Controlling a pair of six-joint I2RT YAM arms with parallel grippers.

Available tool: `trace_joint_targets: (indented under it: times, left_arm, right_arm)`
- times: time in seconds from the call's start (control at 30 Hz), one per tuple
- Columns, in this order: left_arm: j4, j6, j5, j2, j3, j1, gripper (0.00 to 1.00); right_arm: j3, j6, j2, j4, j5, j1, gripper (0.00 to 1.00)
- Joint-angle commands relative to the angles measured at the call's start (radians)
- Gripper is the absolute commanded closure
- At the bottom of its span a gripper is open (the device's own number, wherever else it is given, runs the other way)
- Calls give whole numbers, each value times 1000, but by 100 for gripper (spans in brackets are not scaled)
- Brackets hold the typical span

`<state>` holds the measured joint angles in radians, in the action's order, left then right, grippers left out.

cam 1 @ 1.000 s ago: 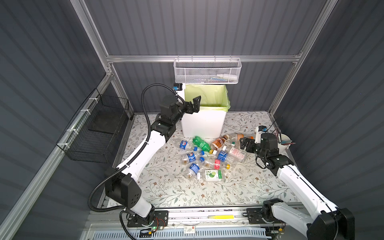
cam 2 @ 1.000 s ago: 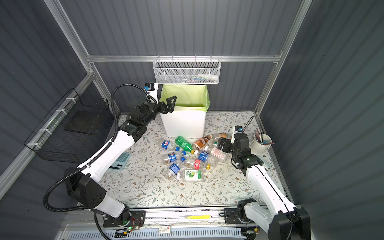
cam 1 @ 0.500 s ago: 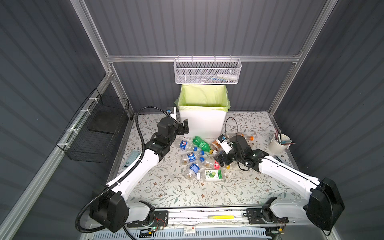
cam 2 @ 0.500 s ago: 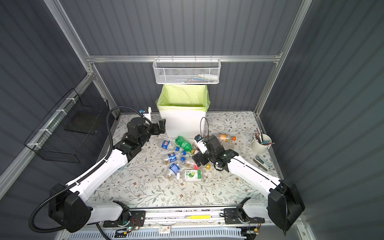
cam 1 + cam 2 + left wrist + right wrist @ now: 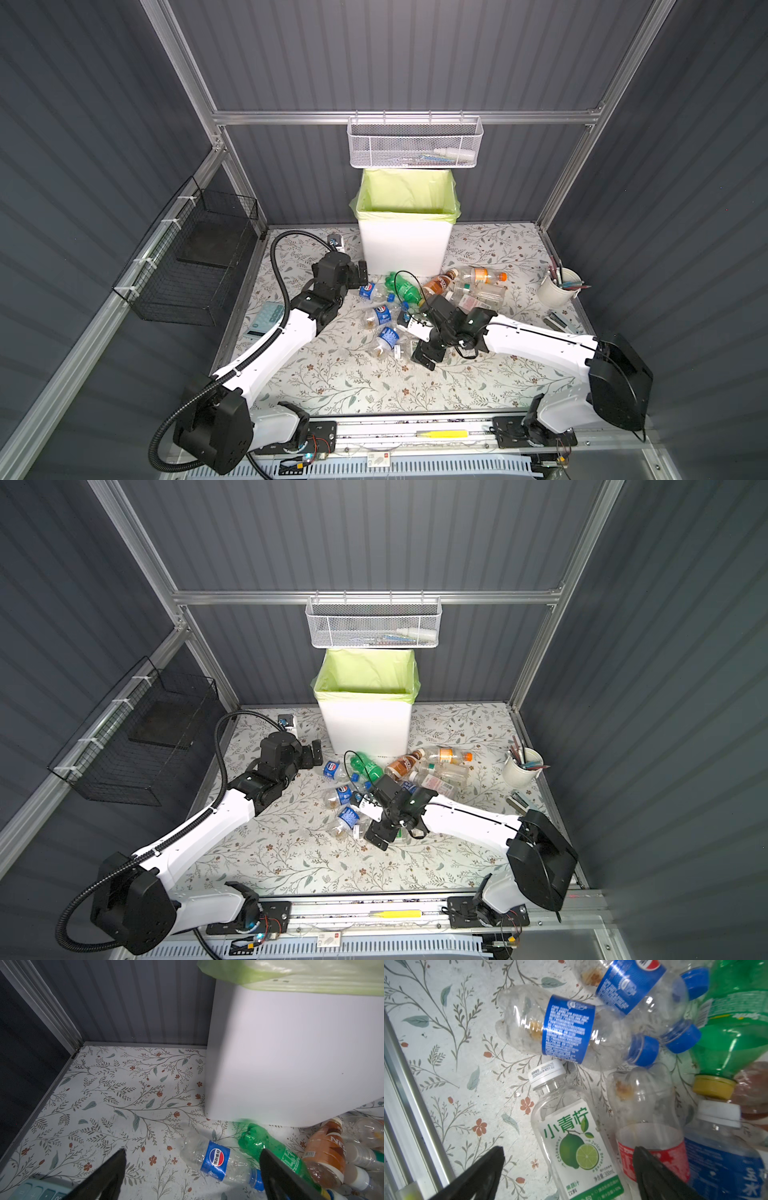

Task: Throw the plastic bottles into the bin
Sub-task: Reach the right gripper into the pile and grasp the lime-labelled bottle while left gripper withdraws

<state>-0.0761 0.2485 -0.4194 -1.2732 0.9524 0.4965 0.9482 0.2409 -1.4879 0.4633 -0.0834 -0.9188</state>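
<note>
1. Right gripper (image 5: 569,1153): jaws spread, nothing held. It straddles the lime-label bottle (image 5: 571,1136), lower centre of the right wrist view. One finger overlaps the red-label bottle (image 5: 652,1140) alongside.
2. Left gripper (image 5: 192,1153): spread and empty, high up near the blue-label bottle (image 5: 216,1160), lower right of the left wrist view. The green bottle (image 5: 268,1147) lies just beside it.
3. Plastic bottles (image 5: 440,286) are heaped mid-frame in both top views, in front of the bin (image 5: 403,245), upper centre.
4. Step, I'd say: pre-grasp, both arms. Next: drop, close on one bottle body without pinching its neighbour.
</note>
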Motion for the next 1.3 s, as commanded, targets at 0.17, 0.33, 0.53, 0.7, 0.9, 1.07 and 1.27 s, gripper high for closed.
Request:
trace_joint_targets:
  times: [0.17,0.33,0.53,0.7,0.9,1.07,1.27]
  left_arm:
    - [-25,20,-21,24,-24,-1,0]
    - [-28,21,-25,26,-36,-1,0]
    - [-27,25,-27,27,-42,-2,0]
    - [-33,25,-33,34,-49,-3,0]
    - [-39,28,-36,43,-59,-4,0]
    - [-43,31,-39,46,-62,-4,0]
    - [-47,34,-43,52,-66,-4,0]
  right_arm:
    - [46,30,-105,37,30,-9,4]
    - [56,47,-140,64,45,-13,9]
    - [79,62,-186,93,56,-23,18]
    - [93,66,-212,105,69,-28,26]
    - [98,75,-217,117,71,-30,37]
    - [103,78,-194,125,68,-31,46]
    - [120,79,-111,120,82,-28,48]
